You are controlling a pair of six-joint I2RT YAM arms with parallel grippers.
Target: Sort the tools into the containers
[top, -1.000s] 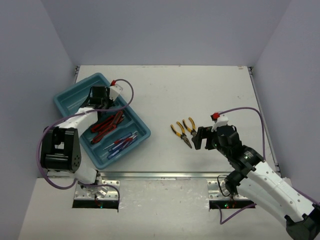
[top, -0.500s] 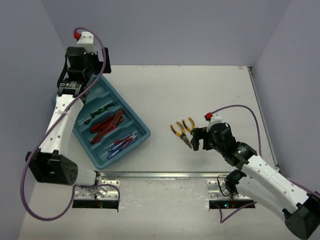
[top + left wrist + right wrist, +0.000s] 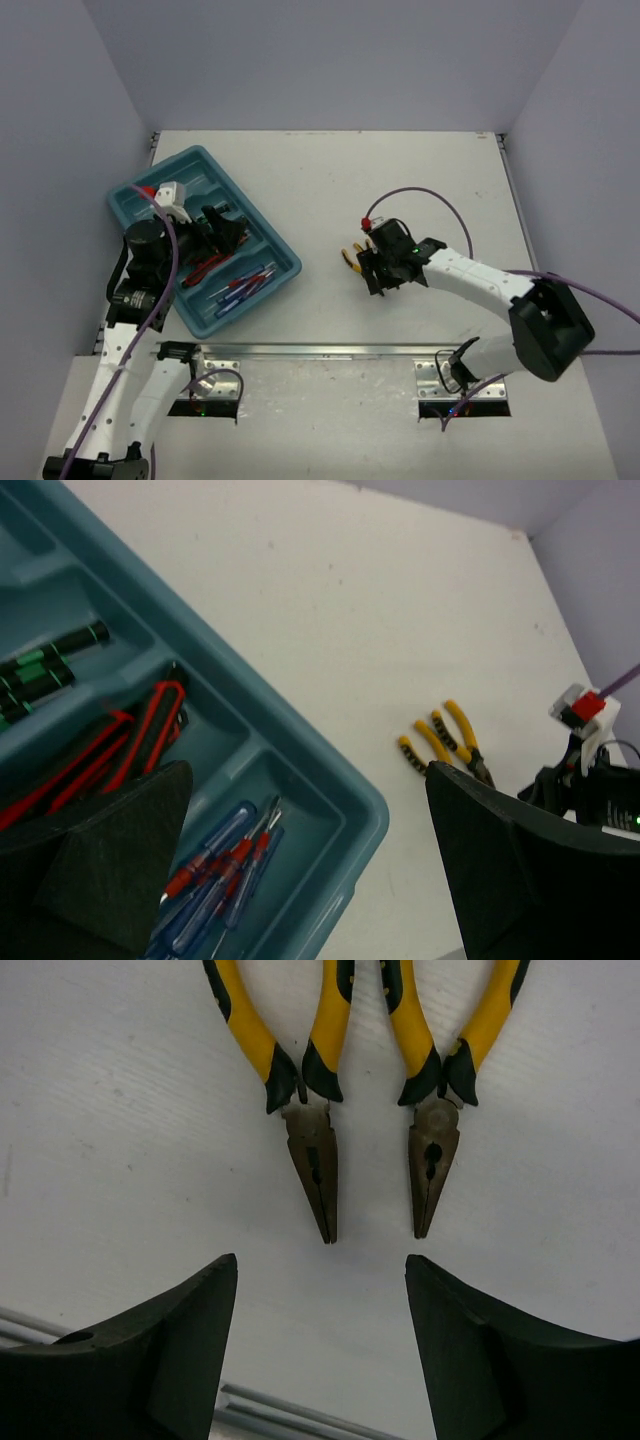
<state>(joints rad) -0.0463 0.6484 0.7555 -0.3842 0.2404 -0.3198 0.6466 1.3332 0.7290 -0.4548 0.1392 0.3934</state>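
Yellow-handled steel pliers [image 3: 312, 1160], 2 parallel, are found ahead of right gripper [image 3: 320, 1280], noses twd it; jaws apart, nothing held. Left gripper [image 3: 308, 770] wide open, empty.

Top external: fixed above and behind the arm bases, facing down and forward. Far view that takes in the whole white tabletop [image 3: 420, 180], with the teal-blue rectangular plastic tray [image 3: 285, 268] at left and the yellow-handled pliers [image 3: 348, 257] near centre.

Left wrist: over the tray [image 3: 330, 800], at its corner nearest the pliers [image 3: 440, 742]. Tilted, looks across the tabletop [image 3: 350, 600] at middle range. Left gripper's fingers [image 3: 110, 860] sit in the bottom corners.

Right wrist: very close, almost straight down on the tabletop [image 3: 120, 1110]. The pliers [image 3: 313, 1160] fill the top; right gripper's fingers [image 3: 150, 1350] sit along the bottom.

Shared: pliers in all three views; tray in top external and left wrist only.
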